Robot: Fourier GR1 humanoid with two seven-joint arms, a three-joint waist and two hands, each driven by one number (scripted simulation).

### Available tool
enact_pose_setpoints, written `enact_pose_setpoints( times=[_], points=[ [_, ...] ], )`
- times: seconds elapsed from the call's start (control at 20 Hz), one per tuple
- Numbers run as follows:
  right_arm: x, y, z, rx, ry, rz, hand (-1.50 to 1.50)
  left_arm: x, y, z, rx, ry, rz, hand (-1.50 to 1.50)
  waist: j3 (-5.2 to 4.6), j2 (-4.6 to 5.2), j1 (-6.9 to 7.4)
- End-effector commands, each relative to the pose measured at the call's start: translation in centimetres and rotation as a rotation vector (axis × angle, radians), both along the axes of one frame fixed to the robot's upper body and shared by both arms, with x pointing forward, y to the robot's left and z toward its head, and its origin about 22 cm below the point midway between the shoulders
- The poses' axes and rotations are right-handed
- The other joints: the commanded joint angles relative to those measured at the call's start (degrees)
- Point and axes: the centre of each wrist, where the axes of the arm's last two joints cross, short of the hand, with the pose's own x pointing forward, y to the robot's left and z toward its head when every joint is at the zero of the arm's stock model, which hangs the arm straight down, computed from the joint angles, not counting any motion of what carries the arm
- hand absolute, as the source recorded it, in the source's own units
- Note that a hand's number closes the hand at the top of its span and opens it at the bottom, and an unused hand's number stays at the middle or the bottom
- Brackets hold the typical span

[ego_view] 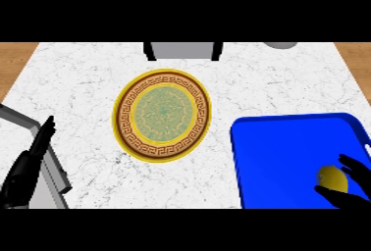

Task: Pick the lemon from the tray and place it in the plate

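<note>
The right hand (353,184) sits low over the blue tray (290,152), near the tray's right edge. Its fingers (357,166) reach over the top and far side of the lemon (332,177), and the thumb comes in underneath, so the yellow fruit shows in the gap between them. The fingers are still open around the lemon, which lies on the tray's blue floor or just above it; from here I cannot tell which. The rest of the tray stretches away to the left of those fingers.

Further left again, well apart from the fingers and the tray, the plate (162,115) lies flat on the white marbled tabletop (80,78), gold-rimmed with a brown key pattern and a pale green centre.

The left hand (33,157) rests at the far left, fingers straight and together, pointing up the tabletop, touching nothing.
</note>
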Motion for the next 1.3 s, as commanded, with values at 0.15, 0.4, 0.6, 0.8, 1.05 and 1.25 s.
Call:
enact_pose_setpoints(
  times=[0.15, 0.4, 0.6, 0.8, 1.05, 1.25],
  points=[
    [1.9, -0.3, -1.2, -0.013, -0.076, 0.016, 1.5, 0.3, -0.1, 0.1, -0.013, -0.004, 0.002, 0.0, 0.14, 0.06, 0.14],
    [1.0, 2.9, -0.7, -0.211, -0.007, 0.095, 1.5, -0.6, -0.2, -0.1, -0.009, 0.007, -0.021, 0.0, 0.09, 0.01, 0.59],
    [1.0, 7.2, -0.5, -0.5, 0.114, 0.246, 1.5, 1.1, -0.7, -0.3, 0.0, 0.001, -0.019, 0.0, -0.27, 0.3, 1.13],
    [2.4, 13.1, 0.4, -0.612, 0.103, 0.205, 1.5, 0.9, -0.9, -0.7, 0.008, 0.012, -0.01, 0.0, -0.02, 0.15, 0.82],
    [1.5, 14.7, 2.6, -0.757, -0.032, 0.074, 1.5, -0.6, -0.1, 0.2, 0.006, 0.003, -0.005, 0.0, 0.1, -0.11, 0.22],
    [0.5, 16.2, 6.4, -0.855, -0.146, 0.03, 1.5, 0.3, -0.8, -0.2, 0.005, -0.003, 0.01, 0.0, 0.07, -0.11, -0.18]
  ],
)
